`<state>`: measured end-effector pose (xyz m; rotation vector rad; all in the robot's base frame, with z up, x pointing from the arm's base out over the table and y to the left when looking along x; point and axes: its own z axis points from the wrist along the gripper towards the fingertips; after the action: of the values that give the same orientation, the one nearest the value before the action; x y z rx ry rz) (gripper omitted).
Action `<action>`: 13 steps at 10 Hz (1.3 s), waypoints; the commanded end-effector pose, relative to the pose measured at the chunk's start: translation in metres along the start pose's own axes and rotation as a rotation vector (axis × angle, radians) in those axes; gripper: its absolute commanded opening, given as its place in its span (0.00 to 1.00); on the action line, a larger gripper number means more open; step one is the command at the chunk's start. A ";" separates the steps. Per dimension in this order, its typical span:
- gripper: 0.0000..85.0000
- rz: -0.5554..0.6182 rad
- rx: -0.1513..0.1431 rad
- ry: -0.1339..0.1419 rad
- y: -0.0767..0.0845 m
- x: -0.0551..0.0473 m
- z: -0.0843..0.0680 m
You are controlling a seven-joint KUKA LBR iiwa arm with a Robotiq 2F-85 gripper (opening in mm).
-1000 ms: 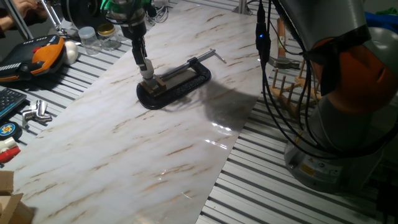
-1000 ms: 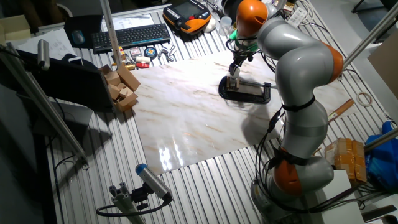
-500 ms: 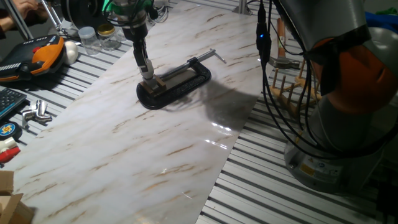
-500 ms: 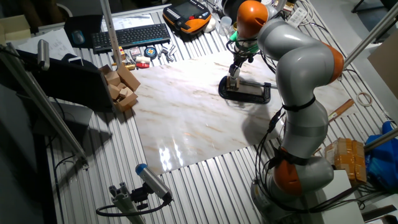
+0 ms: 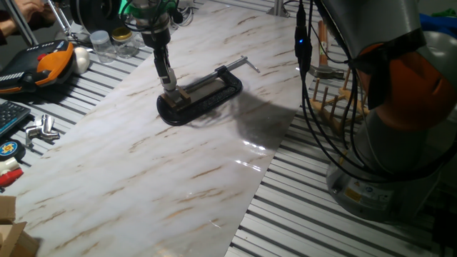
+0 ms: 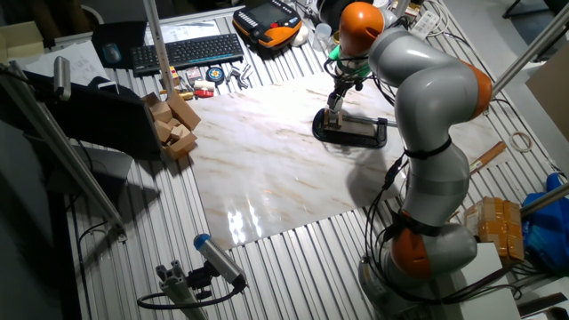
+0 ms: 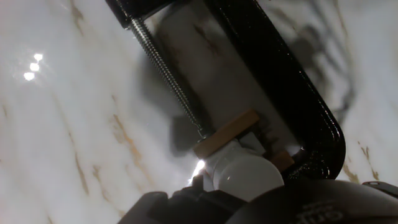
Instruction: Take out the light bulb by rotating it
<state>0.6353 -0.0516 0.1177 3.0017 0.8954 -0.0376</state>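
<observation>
Fixed views, now against one second earlier: my gripper (image 5: 169, 83) stands at the same spot over the near jaw end of the black C-clamp (image 5: 207, 95), and the clamp has not shifted on the marble board (image 5: 143, 178). The only change I can read is slight: the hand body above the fingers looks a little turned or lifted, too small a difference to be sure of. I judge from this that I am mid-turn on the bulb, or re-gripping between turns, and that the bulb has not yet come free.

Hand view: the light bulb (image 7: 247, 177) shows as a frosted white dome directly below my palm, at the closed end of the clamp, seated between two small wooden pads (image 7: 225, 134) that the clamp screw (image 7: 165, 68) presses together. Its base is hidden beneath the dome.

Hand state: my fingers reach down to the bulb on either side, close together, but the fingertips are masked by the hand's own dark housing in the hand view and are too small in the fixed views. I cannot tell whether they are clamped on the bulb or merely around it.

Location: bulb and clamp lie on the marble board toward its far edge, nearer the far left corner in the first fixed view, well apart from the jars (image 5: 111, 43) beyond the board.
</observation>
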 end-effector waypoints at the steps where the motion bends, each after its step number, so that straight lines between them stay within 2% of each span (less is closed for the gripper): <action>1: 0.60 0.000 0.000 0.001 0.000 0.000 0.000; 5: 0.60 -0.016 -0.004 0.004 0.000 0.000 0.000; 6: 0.40 -0.022 -0.004 0.004 0.000 0.000 0.000; 7: 0.40 -0.025 -0.007 0.005 0.000 0.000 0.000; 8: 0.20 -0.031 -0.011 0.008 0.000 0.000 0.000; 10: 0.20 -0.051 -0.015 0.013 0.000 0.000 0.000; 11: 0.00 -0.062 -0.016 0.015 0.000 0.000 0.000; 13: 0.00 -0.073 -0.016 0.014 0.000 0.000 -0.001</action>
<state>0.6356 -0.0520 0.1183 2.9568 1.0039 -0.0092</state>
